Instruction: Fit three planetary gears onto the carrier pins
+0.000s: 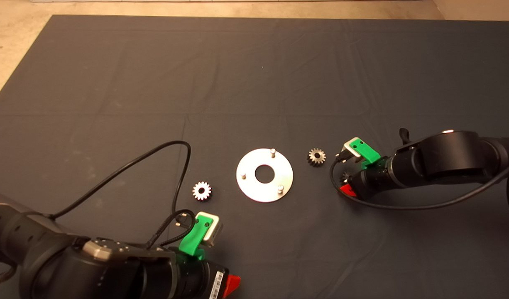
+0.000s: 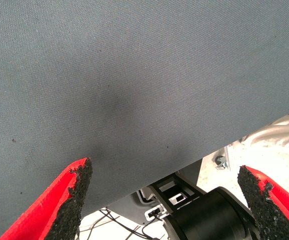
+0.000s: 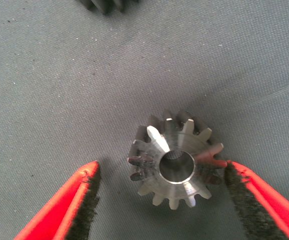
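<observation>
Held up at the near left corner of the dark grey fabric mat (image 1: 254, 74), the left green gripper (image 2: 164, 200) is parked; its wrist view shows its two red fingers with black pads (image 2: 77, 192) spread wide over bare mat, holding nothing.

Slightly farther in, left of centre, a small silvery-grey toothed metal gear (image 1: 202, 191) lies flat on the mat, apart from the left gripper and near the left edge of the disc.

At the centre lies the flat round silver metal disc (image 1: 264, 175) with a round central hole. Three short silver carrier pins stand upright on it, evenly spaced: one at the near right (image 1: 280, 189), one at the left (image 1: 243, 175), one at the far side (image 1: 273, 152). All three pins are bare; no gear sits on any of them.

To the right of the disc, the right green gripper (image 3: 162, 172) reaches in low over the mat. Its wrist view shows its red fingers (image 3: 82, 192) open around a second silvery-grey gear (image 3: 176, 159) lying flat with its round bore facing up. The gear sits between the two pads: one pad touches or nearly touches its teeth, the other stands clear with a gap.

Just beyond, between that gripper and the disc, a third, darker-looking gear (image 1: 316, 157) lies flat on the mat, well clear of the pins.
</observation>
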Motion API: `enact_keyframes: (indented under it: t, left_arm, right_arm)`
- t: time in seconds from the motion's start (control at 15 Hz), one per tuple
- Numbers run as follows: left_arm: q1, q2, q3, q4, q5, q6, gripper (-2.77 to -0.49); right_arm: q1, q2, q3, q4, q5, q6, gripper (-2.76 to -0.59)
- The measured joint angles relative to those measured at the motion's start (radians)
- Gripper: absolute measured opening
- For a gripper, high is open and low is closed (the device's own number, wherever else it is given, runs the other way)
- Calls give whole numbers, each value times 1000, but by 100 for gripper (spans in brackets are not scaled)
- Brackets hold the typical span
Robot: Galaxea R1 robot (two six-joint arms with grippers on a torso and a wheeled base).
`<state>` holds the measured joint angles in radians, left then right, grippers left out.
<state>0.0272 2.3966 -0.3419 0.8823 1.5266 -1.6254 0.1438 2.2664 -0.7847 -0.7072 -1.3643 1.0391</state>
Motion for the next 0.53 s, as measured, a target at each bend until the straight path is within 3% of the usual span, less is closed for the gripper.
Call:
enact_keyframes:
  t: [0.53]
  left_arm:
    - [0, 0, 0, 1, 0, 0, -119]
  right_arm:
    - [0, -1, -5, 0, 0, -2, -197]
